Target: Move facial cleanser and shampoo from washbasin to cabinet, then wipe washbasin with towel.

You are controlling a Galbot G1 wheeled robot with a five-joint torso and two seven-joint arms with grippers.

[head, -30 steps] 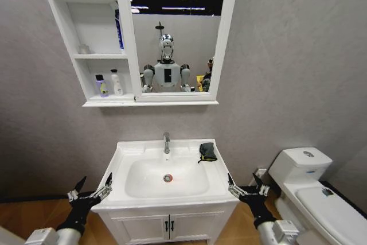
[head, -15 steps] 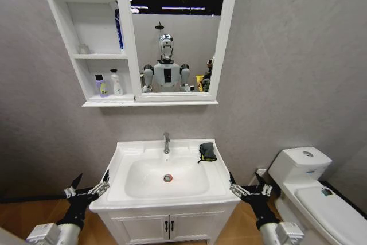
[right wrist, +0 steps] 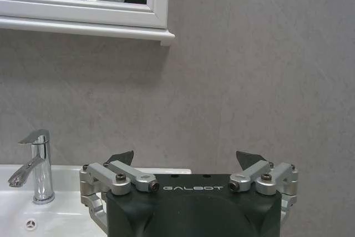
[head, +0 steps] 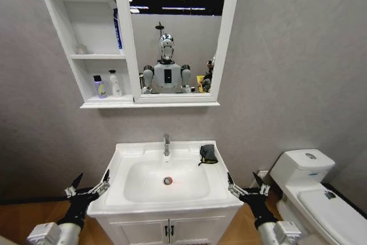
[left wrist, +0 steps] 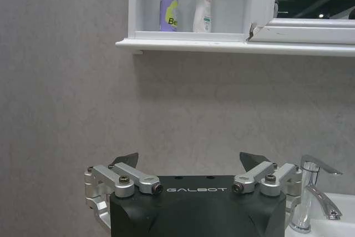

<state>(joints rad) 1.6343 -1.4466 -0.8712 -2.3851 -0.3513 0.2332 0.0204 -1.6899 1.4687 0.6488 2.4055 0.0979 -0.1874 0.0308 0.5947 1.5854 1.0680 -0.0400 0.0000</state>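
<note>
Both bottles (head: 108, 85) sit in cabinet (head: 86, 38) above; left gripper (head: 87, 185) has drifted outward, right gripper (head: 246, 185) — both wide open, empty — towel (head: 208, 153) untouched.

We've got a low white vanity (head: 166, 229) with two doors and a pair of black handles (head: 168, 231) at the door seam. A white toilet (head: 312, 190) stands to the vanity's right, apart from it, cistern against the wall. There's a round flush button (head: 310, 155) on the cistern top and a small dark mark (head: 328, 194) on the lid. The grey textured wall (head: 287, 55) runs behind and above the vanity. Wood-tone floor (head: 23, 216) shows at the vanity's lower left.
</note>
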